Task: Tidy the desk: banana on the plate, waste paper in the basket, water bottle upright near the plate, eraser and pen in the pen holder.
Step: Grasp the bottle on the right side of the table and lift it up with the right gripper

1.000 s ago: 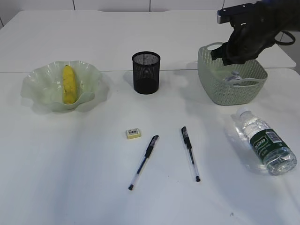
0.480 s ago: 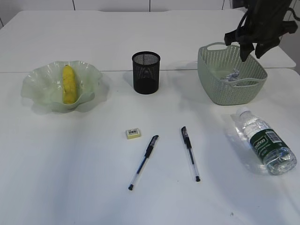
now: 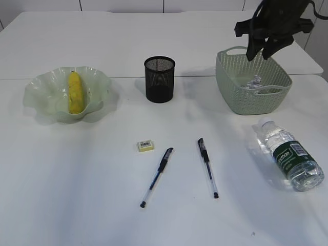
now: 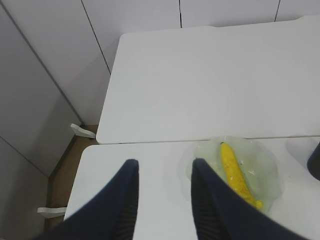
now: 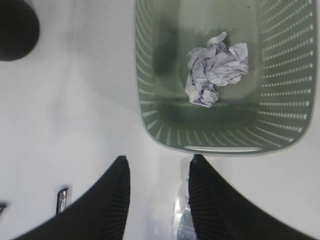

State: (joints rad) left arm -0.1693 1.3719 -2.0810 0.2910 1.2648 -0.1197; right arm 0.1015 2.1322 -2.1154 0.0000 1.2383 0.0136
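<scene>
In the exterior view, the plain white worktop [image 3: 77, 205] fills the frame. At centre left a translucent pale green glass plate with a ruffled rim [image 3: 43, 82] carries the curved yellow banana [image 3: 75, 92], whose long axis runs from near edge to far edge. At upper centre the black wire-mesh cylindrical pen holder [image 3: 160, 79] stands upright. In the upper right the sage green oval plastic basket with perforated sides [image 3: 246, 100] holds the crumpled white waste paper [image 3: 253, 82], only partly seen over the rim. Above it the right pincer [image 3: 262, 50] hangs with its dark fingers apart and nothing between them. At lower right the clear plastic water bottle with a dark green label [image 3: 289, 160] lies on its side, white cap toward the upper left. Below centre, the small pale yellow eraser in a printed sleeve [image 3: 145, 145] lies beside two black-capped clear pens, the left pen [image 3: 157, 177] slanting up to the right, the right pen [image 3: 208, 167] slanting up to the left.

In the left wrist view, the left pincer [image 4: 162, 197] is shown with its dark fingers spread and empty, high over the worktop's left corner; plate and banana lie at lower right.

In the right wrist view, the paper ball's creased folds and the basket's smooth floor are shown in full, which the exterior view hides; the bottle cap is blurred between the fingers.
</scene>
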